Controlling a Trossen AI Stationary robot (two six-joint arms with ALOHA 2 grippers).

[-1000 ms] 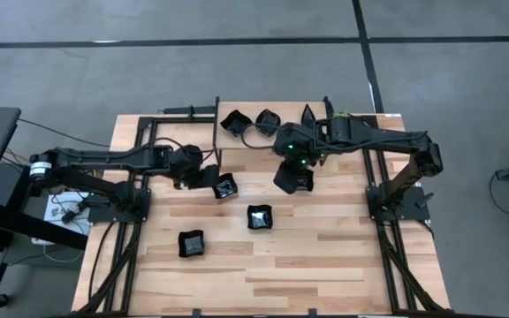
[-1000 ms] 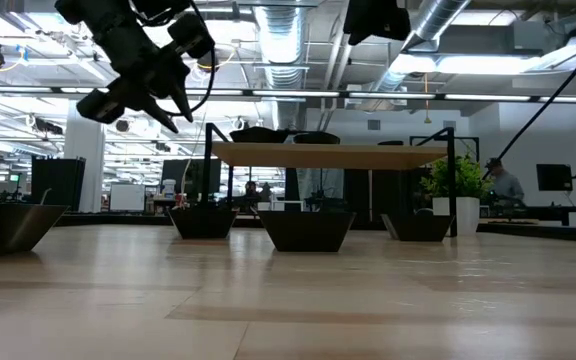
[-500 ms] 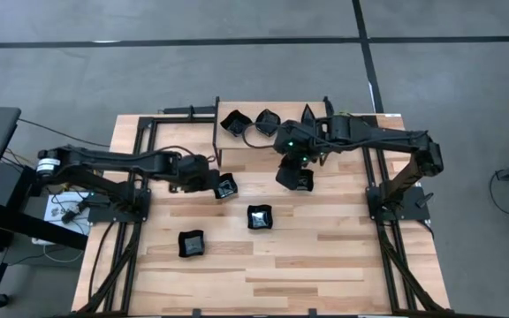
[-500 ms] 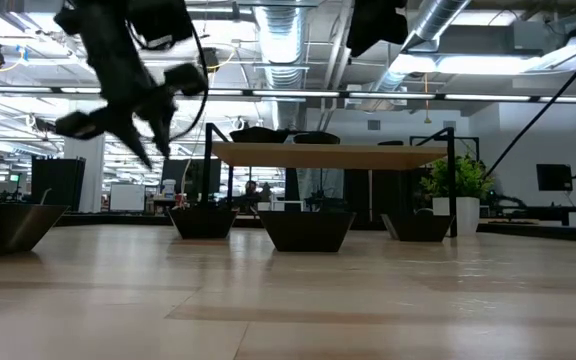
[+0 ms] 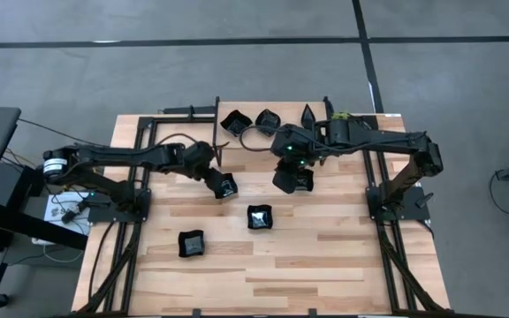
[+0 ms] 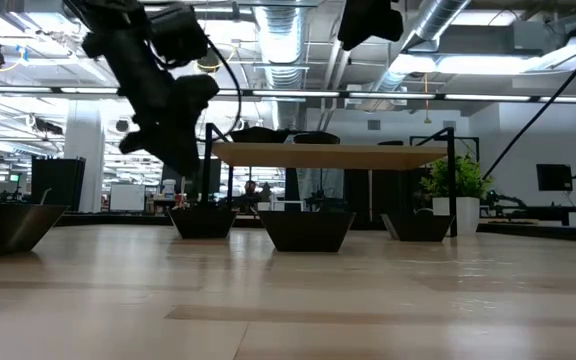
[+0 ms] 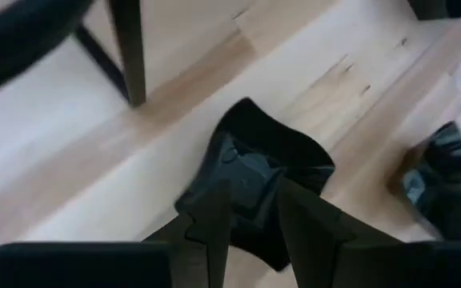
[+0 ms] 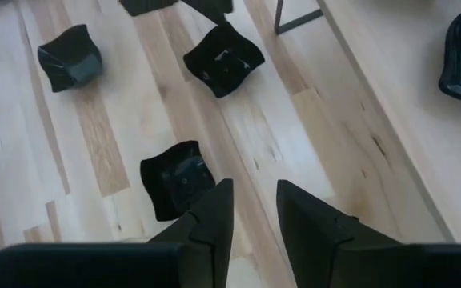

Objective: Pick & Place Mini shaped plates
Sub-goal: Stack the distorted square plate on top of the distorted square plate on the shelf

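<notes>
Plates lie scattered on the desk [image 5: 325,256]: one at center [image 5: 259,216], one toward 7 o'clock [image 5: 191,244]. Left end effector [image 7: 250,210], fingers slightly spread, hovers over a square plate [image 7: 282,156]. Right end effector [image 8: 253,210], slightly spread and holding nothing, hangs toward 1 o'clock.

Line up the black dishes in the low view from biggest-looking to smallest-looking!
1. The dish at the left edge, cut off by the picture and probably nearest the camera.
2. The middle dish.
3. The dish left of it and the dish by the plant look alike.
</notes>
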